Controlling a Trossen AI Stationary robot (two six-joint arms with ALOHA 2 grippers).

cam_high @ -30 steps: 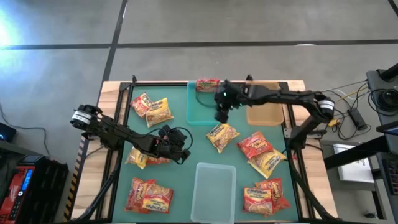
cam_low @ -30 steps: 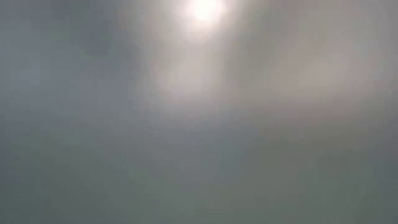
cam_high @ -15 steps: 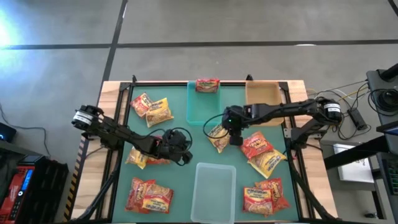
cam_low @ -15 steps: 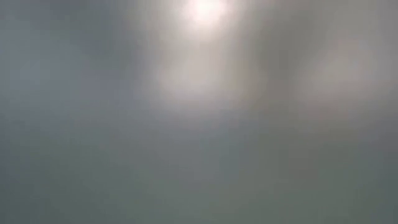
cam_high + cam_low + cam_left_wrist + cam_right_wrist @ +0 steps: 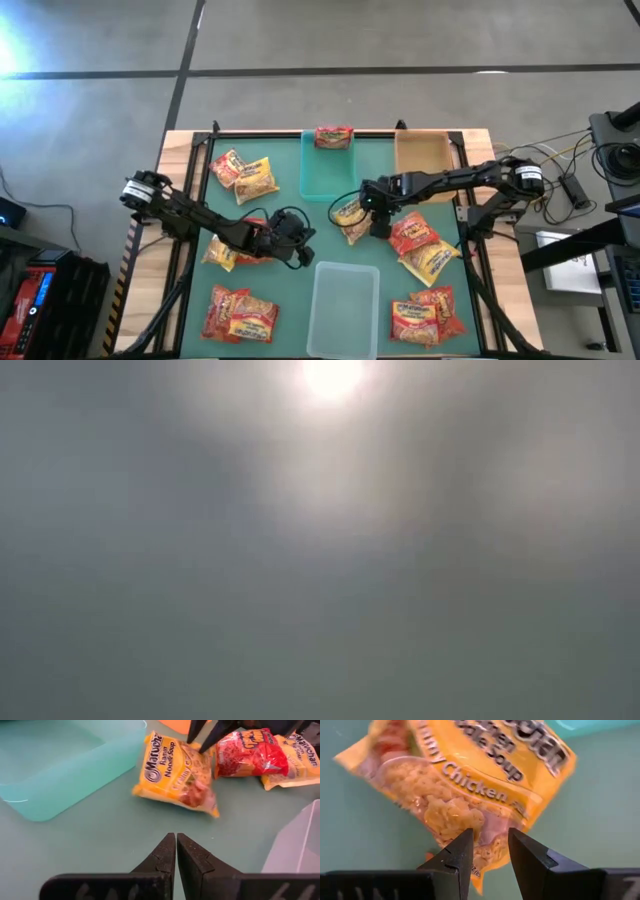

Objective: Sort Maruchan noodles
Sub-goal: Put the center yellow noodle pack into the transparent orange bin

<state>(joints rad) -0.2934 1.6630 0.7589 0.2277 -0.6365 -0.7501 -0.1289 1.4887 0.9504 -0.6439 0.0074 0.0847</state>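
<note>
The right gripper (image 5: 378,222) was down on the yellow packet (image 5: 350,216) that lay just in front of the teal bin (image 5: 325,170), near the middle of the green mat (image 5: 290,165). In the right wrist view its two dark fingers (image 5: 456,855) stood a little apart with the packet's crinkled edge (image 5: 470,795) running between them (whether they had pinched the plastic or only straddled it could not be told). The left wrist view showed the same packet (image 5: 176,772) lying flat, its label reading Maruchan Ramen Noodle Soup, with the right gripper's fingertips (image 5: 200,735) touching its far end.

The left gripper (image 5: 292,238) hovered to the left of and below the teal bin, its jaws pressed together on nothing (image 5: 176,851), pointing towards the yellow packet.

A red packet (image 5: 333,136) sat at the far end of the teal bin. The tan bin (image 5: 424,165) stood just right of the teal bin, and the clear bin (image 5: 345,305) stood well in front of it. Other packets lay scattered on the mat: two to the left of the teal bin (image 5: 243,174), a red one (image 5: 408,235) and a yellow one (image 5: 432,260) to its front right, and pairs at the near left (image 5: 238,313) and near right (image 5: 425,312) corners.

The low view was only a grey blur.
</note>
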